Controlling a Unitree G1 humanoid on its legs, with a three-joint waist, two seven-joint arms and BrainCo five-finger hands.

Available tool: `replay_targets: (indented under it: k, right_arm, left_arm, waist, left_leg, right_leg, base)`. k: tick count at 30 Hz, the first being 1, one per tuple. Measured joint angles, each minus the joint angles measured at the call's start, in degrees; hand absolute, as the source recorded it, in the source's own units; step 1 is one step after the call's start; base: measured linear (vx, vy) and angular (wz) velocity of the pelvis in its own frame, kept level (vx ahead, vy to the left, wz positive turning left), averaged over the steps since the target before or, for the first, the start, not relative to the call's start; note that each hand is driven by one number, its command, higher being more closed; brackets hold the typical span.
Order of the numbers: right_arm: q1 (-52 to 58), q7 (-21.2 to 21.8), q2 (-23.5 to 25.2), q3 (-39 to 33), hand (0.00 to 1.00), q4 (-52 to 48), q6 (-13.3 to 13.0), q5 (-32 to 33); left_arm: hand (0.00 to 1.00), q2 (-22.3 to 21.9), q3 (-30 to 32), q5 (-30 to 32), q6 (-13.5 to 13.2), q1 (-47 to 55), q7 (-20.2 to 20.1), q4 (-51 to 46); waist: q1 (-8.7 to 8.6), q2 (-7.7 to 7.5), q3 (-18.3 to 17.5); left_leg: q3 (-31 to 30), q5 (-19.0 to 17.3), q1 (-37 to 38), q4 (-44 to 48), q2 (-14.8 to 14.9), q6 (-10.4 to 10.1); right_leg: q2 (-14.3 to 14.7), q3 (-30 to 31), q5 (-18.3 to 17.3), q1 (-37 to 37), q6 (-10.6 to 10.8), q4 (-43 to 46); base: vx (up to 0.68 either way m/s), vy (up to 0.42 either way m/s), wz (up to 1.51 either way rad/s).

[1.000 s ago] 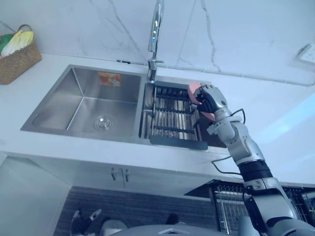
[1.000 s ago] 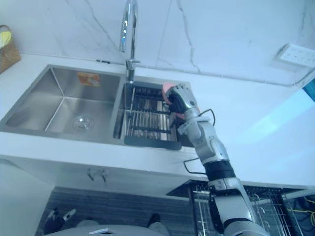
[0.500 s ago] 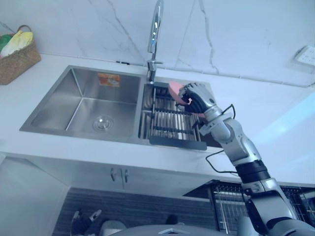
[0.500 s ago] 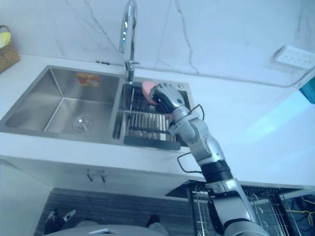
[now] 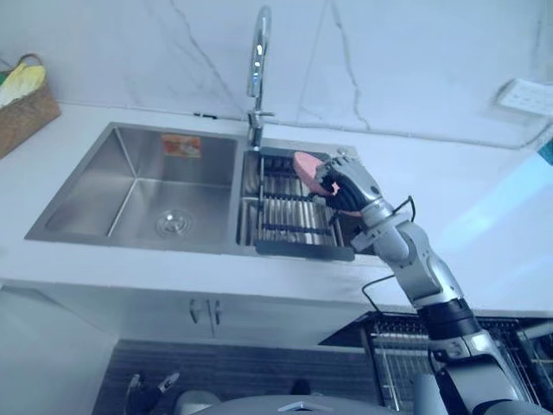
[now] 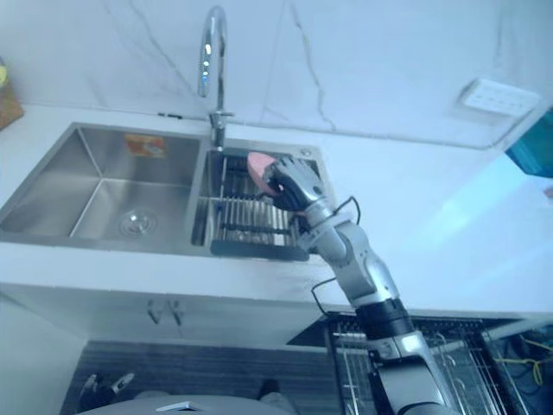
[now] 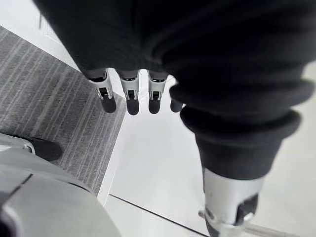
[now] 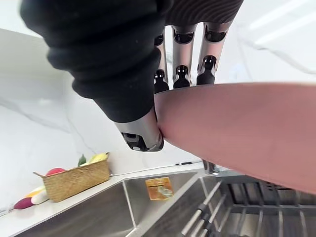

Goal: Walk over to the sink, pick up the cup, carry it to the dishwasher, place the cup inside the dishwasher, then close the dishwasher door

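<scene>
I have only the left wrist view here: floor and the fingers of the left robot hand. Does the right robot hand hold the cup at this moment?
Observer: Yes, the right robot hand has its fingers curled round the pink cup.
Operator: Where is it held?
Observer: Over the right basin of the sink, above the dark rack lying in it.
Operator: And the place to put it?
Observer: The dishwasher shows its wire basket under the counter edge, on the robot's right; its door I cannot make out.

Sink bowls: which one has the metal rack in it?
The smaller right bowl, under the cup in the right hand, holds the rack; the bigger left bowl has a bare floor and drain.
</scene>
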Motion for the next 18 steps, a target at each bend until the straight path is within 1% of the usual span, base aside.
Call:
replay_targets:
  k: [1,2,4,5,6,7,8,9,10,11,12,13,14,15,16,17,18]
  right_arm:
    - [0.9,0.0,0.0,-0.8,1.00,-0.9,0.3,0.0]
    - [1.9,-0.1,-0.1,-2.2,1.00,-2.4,0.8,0.1]
    - [2.7,-0.7,-0.5,-4.1,1.00,-4.4,1.2,0.4]
    - [3.0,-0.9,-0.9,-5.4,1.00,-5.0,1.9,1.2]
    - [3.0,-1.9,-1.5,-6.4,1.00,-5.5,2.4,1.2]
    - [3.0,-2.6,-1.6,-7.1,1.00,-5.7,2.4,1.3]
    - [3.0,-3.4,-1.9,-8.1,1.00,-5.8,2.8,1.3]
    - [3.0,-4.7,-2.1,-8.9,1.00,-5.7,3.4,2.0]
    - [2.9,-5.3,-2.0,-9.0,1.00,-5.6,3.5,2.3]
    - [2.2,-5.6,-2.1,-8.9,1.00,-5.7,3.3,2.3]
    - [2.3,-6.0,-1.7,-8.6,1.00,-5.1,3.3,2.2]
    - [2.1,-6.1,-1.5,-8.4,1.00,-4.6,3.2,2.1]
    - [1.4,-6.4,-1.1,-8.1,1.00,-3.1,2.9,2.0]
    - [1.3,-6.4,-1.0,-8.0,1.00,-2.5,2.9,1.9]
    - [-0.3,-7.1,-1.9,-7.7,1.00,-1.2,2.2,1.8]
    - [-1.3,-7.7,-2.1,-7.2,1.00,0.1,1.6,1.7]
    - [-2.6,-7.8,-2.0,-6.2,1.00,2.8,0.8,1.2]
  left_arm:
    - [0.00,0.0,-0.2,0.3,0.0,-0.1,-0.1,0.0]
    - [0.00,0.1,-0.7,0.6,-0.1,0.0,-0.2,0.0]
    - [0.00,0.1,-0.7,0.5,0.0,0.0,-0.9,0.0]
    - [0.00,0.2,-0.7,0.5,0.0,0.0,-1.0,0.0]
    - [0.00,0.6,-1.1,0.5,0.0,-0.5,-0.9,-0.1]
    - [0.00,1.0,-1.3,0.6,0.0,-0.8,-1.0,-0.2]
    - [0.00,1.5,-1.4,1.0,0.2,-1.2,-1.0,-0.7]
    - [0.00,1.5,-1.3,0.9,0.8,-1.3,-0.8,-2.6]
    - [0.00,1.6,-1.2,0.8,0.9,-1.5,-0.8,-3.0]
    - [0.00,1.0,-0.6,0.2,1.0,-1.7,-0.7,-3.8]
    - [0.00,2.2,0.8,-0.6,1.3,-2.1,-0.5,-4.3]
    - [0.00,2.9,1.4,-1.2,1.5,-2.2,-0.4,-4.2]
    - [0.00,3.0,3.2,-2.0,2.3,-3.3,0.0,-2.8]
    - [0.00,3.0,3.4,-2.4,2.3,-3.9,0.2,-2.1]
    - [0.00,1.9,3.3,-3.3,2.3,-4.0,0.5,-2.2]
    - [0.00,2.2,3.3,-4.3,2.1,-3.9,0.7,-2.1]
    - [0.00,2.6,3.2,-4.7,2.4,-3.9,0.8,-2.0]
  waist:
    - [-0.10,-0.01,-0.1]
    - [-0.63,0.00,-0.1]
    - [-1.30,0.05,0.0]
    - [-1.63,-0.02,0.0]
    - [-2.34,-0.29,0.1]
    - [-2.59,-0.52,0.1]
    - [-2.72,-1.03,0.3]
    - [-1.86,-0.61,0.1]
    - [-1.35,-0.01,-0.1]
    - [-1.27,0.86,-0.1]
    - [-1.49,-1.45,-0.2]
    - [-0.90,-2.58,-0.6]
    - [0.38,-2.14,-0.3]
    - [0.80,-1.68,-0.2]
    - [0.41,0.22,-0.1]
    - [0.21,-0.64,-0.1]
    - [0.96,-1.61,-0.2]
  left_leg:
    - [0.6,-0.2,0.0,0.1,-0.1,0.2]
    - [2.2,-0.8,-0.1,0.8,-0.2,0.3]
    - [5.6,-1.6,-0.2,2.3,-0.2,-0.1]
    - [7.3,-2.8,-0.3,3.6,-0.1,-0.2]
    - [8.8,-4.1,-0.9,5.5,0.1,-0.3]
    - [9.8,-4.9,-1.3,6.9,0.2,-0.4]
    - [11.6,-6.0,-1.5,8.9,0.7,-0.4]
    - [14.3,-5.9,-1.3,8.7,1.7,0.0]
    - [15.9,-5.4,-1.1,8.3,2.4,0.8]
    - [18.7,-5.3,-0.8,7.6,4.3,0.4]
    - [20.8,-5.7,0.2,8.6,2.9,0.1]
    - [21.8,-6.6,0.7,9.9,2.6,-0.4]
    - [23.6,-7.4,0.6,13.4,4.4,-0.1]
    - [24.2,-7.3,0.2,14.0,5.1,0.5]
    - [26.8,-7.3,1.6,10.8,6.1,0.6]
    - [28.5,-7.3,2.0,9.5,5.2,-0.6]
    - [29.7,-7.1,2.1,10.2,4.9,-0.6]
  right_leg:
    - [0.0,0.8,0.2,-0.5,-0.1,0.0]
    - [0.1,2.7,0.7,-1.7,-0.1,0.0]
    - [0.6,6.2,1.9,-3.7,-0.3,0.0]
    - [1.1,8.7,2.5,-5.1,-0.5,0.0]
    - [1.4,9.9,3.0,-6.2,-0.7,0.0]
    - [1.5,10.2,2.7,-6.8,-1.2,0.0]
    - [1.7,9.3,1.2,-7.6,-2.3,-0.3]
    - [1.0,-0.8,-4.2,-8.7,-8.9,0.9]
    - [0.6,-5.4,-8.1,-9.4,-10.1,2.2]
    - [-2.2,-12.3,-10.4,-11.8,-10.5,9.1]
    - [-6.5,-17.5,-6.4,-12.5,-14.8,18.3]
    - [-7.3,-19.3,-4.2,-12.2,-14.0,19.4]
    - [-6.0,-22.0,-0.6,-11.9,-15.0,18.0]
    - [-4.3,-22.1,2.5,-11.5,-15.0,14.9]
    - [-3.6,-23.3,-1.8,-12.0,-16.6,17.1]
    - [-5.6,-25.0,-8.2,-12.3,-14.7,22.9]
    - [-6.2,-26.9,-11.8,-10.1,-10.8,23.4]
  base:
    - [-0.01,0.048,-0.58]
    - [-0.01,0.053,-0.82]
    - [-0.01,0.052,-1.01]
    - [-0.02,0.037,-1.02]
    - [-0.03,0.028,-0.97]
    - [-0.05,0.016,-0.81]
    - [-0.05,0.013,-1.16]
    - [-0.07,0.024,-1.32]
    - [-0.07,0.026,-1.55]
    - [0.03,0.053,-1.21]
    - [0.07,0.032,-1.15]
    - [0.03,0.012,-1.25]
    - [-0.10,-0.026,-1.09]
    - [-0.15,-0.022,-1.17]
    - [-0.09,0.004,-0.67]
    - [-0.06,-0.058,-0.72]
    - [-0.04,-0.082,-0.55]
